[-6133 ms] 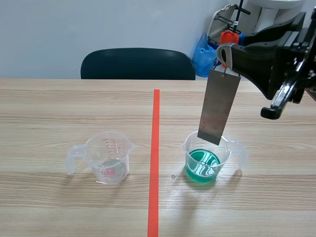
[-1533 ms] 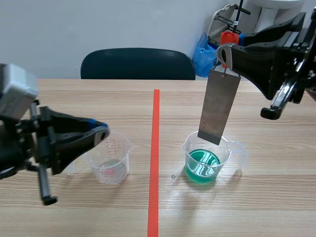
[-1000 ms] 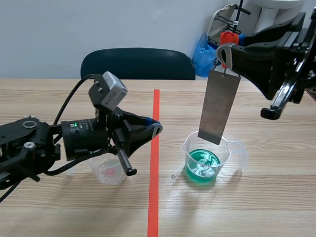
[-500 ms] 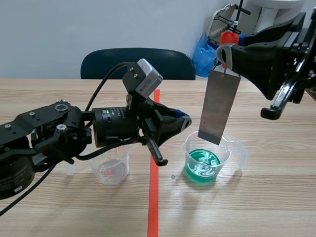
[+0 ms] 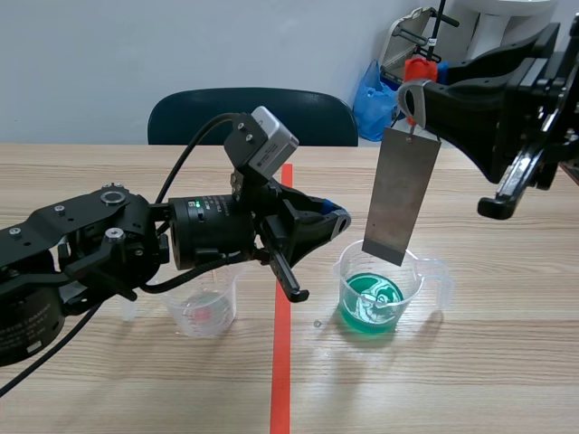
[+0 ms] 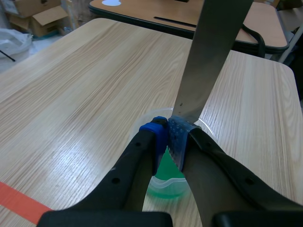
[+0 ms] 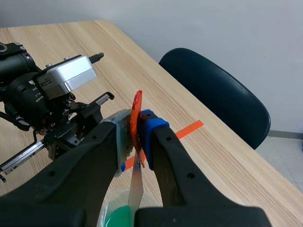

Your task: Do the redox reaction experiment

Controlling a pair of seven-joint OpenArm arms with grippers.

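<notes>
A grey metal plate (image 5: 401, 194) hangs upright from an orange tab (image 7: 137, 112), and my right gripper (image 5: 413, 99) is shut on that tab. Its lower edge hovers just above a clear beaker of green liquid (image 5: 380, 294). My left gripper (image 5: 339, 221) is shut on nothing, its blue-padded tips beside the plate's lower corner; whether they touch I cannot tell. From the left wrist, the gripper (image 6: 166, 137) sits over the green beaker (image 6: 163, 182) with the plate (image 6: 213, 52) just ahead. A second clear beaker (image 5: 204, 307) stands partly behind the left arm.
An orange-red tape line (image 5: 282, 362) runs down the middle of the wooden table (image 5: 452, 380). A dark chair (image 5: 253, 117) stands at the far edge, with a blue bag (image 5: 373, 99) behind. The left arm (image 7: 47, 99) stretches across the tape line.
The left arm has swung in from the left, over the clear beaker and across the tape line, up to the plate. In the last half second it barely moved. The right arm kept still.
</notes>
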